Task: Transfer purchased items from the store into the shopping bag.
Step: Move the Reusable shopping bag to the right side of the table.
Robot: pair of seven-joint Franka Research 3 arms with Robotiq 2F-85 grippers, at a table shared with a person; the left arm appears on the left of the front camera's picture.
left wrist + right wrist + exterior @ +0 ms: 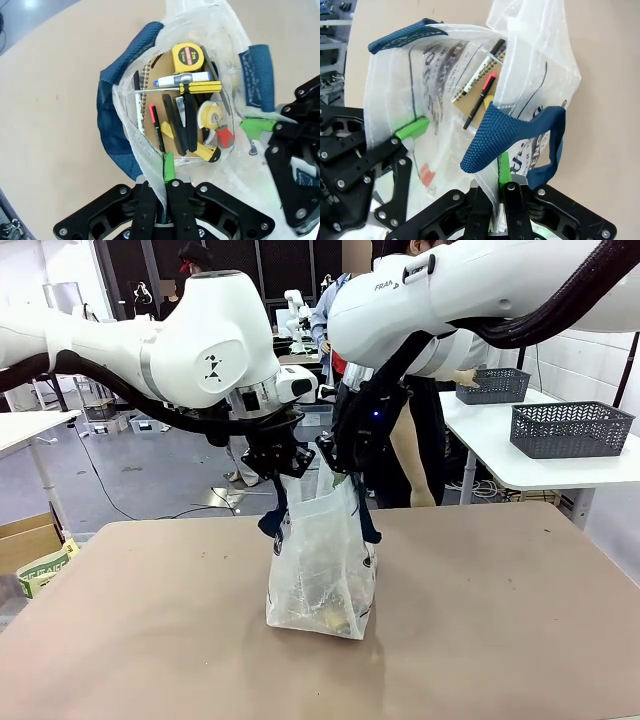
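Observation:
The shopping bag (321, 575) stands upright at the middle of the brown table (500, 620), clear plastic with navy strap handles (112, 120). My left gripper (283, 468) is shut on the bag's left rim, and its green pads (168, 167) pinch the plastic. On the opposite rim, beside a blue handle (510, 130), my right gripper (335, 465) is shut too. Together they hold the mouth apart. Inside lie the purchased items: a yellow tape measure (187, 56), a yellow-handled screwdriver (200, 88), a spiral notebook (477, 82), pens and a tape roll (210, 114).
A person (425, 445) stands behind the bag at the table's far side. Two dark grey mesh baskets (572, 428) sit on a white table at the back right. A cardboard box (25, 540) stands on the floor at the left.

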